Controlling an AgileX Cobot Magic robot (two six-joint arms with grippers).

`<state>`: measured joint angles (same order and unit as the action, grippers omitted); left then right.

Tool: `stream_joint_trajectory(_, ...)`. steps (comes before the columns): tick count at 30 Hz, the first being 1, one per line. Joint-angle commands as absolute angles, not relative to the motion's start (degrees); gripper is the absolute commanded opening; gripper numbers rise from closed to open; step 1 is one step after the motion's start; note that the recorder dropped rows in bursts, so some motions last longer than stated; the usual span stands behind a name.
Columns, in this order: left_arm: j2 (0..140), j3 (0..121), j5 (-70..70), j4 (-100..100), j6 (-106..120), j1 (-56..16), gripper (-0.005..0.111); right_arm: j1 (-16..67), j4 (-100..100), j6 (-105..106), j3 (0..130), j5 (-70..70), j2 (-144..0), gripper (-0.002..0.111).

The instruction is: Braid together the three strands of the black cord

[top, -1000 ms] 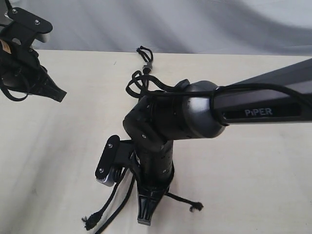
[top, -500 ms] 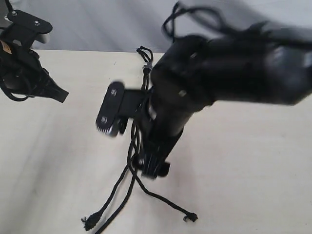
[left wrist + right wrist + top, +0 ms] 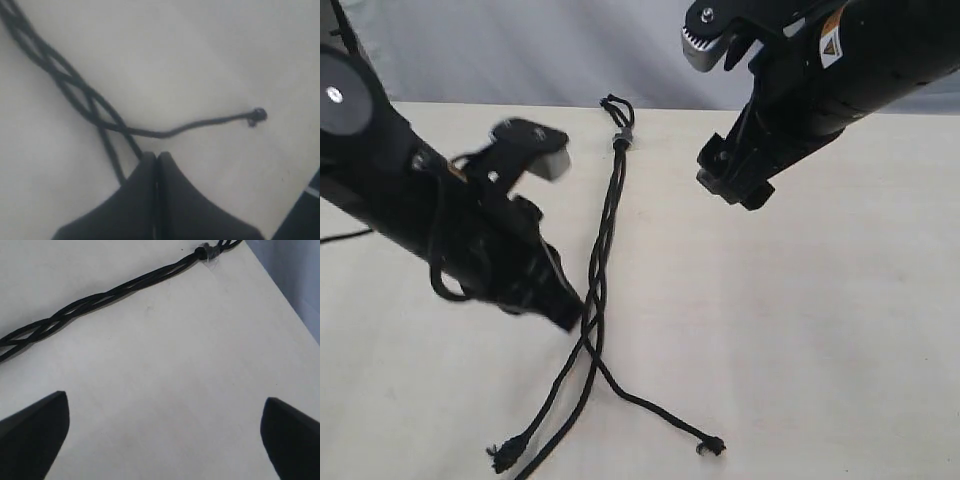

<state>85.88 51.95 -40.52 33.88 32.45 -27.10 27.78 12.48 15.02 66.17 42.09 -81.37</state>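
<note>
1. A pale cream tabletop (image 3: 820,350) fills the scene, with a wrinkled grey fabric backdrop (image 3: 520,50) behind its far edge at 12 o'clock.
2. The thin, matte, woven black cord (image 3: 605,230) lies flat near the middle of the tabletop, running from 12 o'clock towards 6 o'clock in the exterior view.
3. Its small grey band (image 3: 621,137) sits at the 12 o'clock end, with tiny black loops (image 3: 616,105) just beyond it, near the table's far edge.
4. From the band the three strands (image 3: 588,335) cross one another in a loose plait down to about mid-table, then part.
5. One strand trails to 5 o'clock and ends in a frayed knotted tip (image 3: 712,446).
6. The other two head to 7 o'clock: one ends in a similar tip (image 3: 503,457), and the other runs out of the bottom of the view.
7. The black left gripper (image 3: 565,310) is on the 9 o'clock side of the cord, just beside the place where the plait ends.
8. Its jaws are clenched together with no gap. In the left wrist view the two 7 o'clock strands pass under the closed tips, and whether the tips touch them cannot be told.
9. The black right gripper (image 3: 735,185) hangs at 2 o'clock, raised and well apart from the cord.
10. Its jaws are released wide and hold nothing. The right wrist view shows its two dark fingers (image 3: 35,435) far apart, with bare tabletop between them.
</note>
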Motion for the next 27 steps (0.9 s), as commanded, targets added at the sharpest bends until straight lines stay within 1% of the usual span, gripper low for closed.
stream_joint_trajectory(1, 88.44, 47.28, -35.55, 34.91, 33.06, -34.3, 0.001, 27.44, 13.32, 16.28, 62.72, 38.11, -81.33, 0.096)
stream_joint_trajectory(6, 91.5, 43.97, -27.9, 35.0, 31.56, -38.2, 0.001, 27.44, 15.53, 16.28, 60.29, 33.08, -81.33, 0.096)
stream_joint_trajectory(12, 93.76, 43.84, -26.8, 34.78, 28.92, -38.4, 0.001, 27.44, 15.53, 16.28, 60.23, 32.65, -81.33, 0.096)
stream_joint_trajectory(14, 94.34, 43.8, -26.8, 34.7, 28.65, -38.4, 0.005, 27.44, 15.53, 16.28, 60.23, 32.49, -81.33, 0.096)
stream_joint_trajectory(20, 96.19, 43.8, -25.94, 30.26, 23.03, -38.4, 0.025, 27.44, 15.53, 16.28, 60.23, 32.03, -81.33, 0.096)
stream_joint_trajectory(27, 100.2, 43.8, -25.5, 28.85, 22.22, -38.4, 0.026, 27.44, 15.53, 16.28, 60.19, 31.79, -81.33, 0.096)
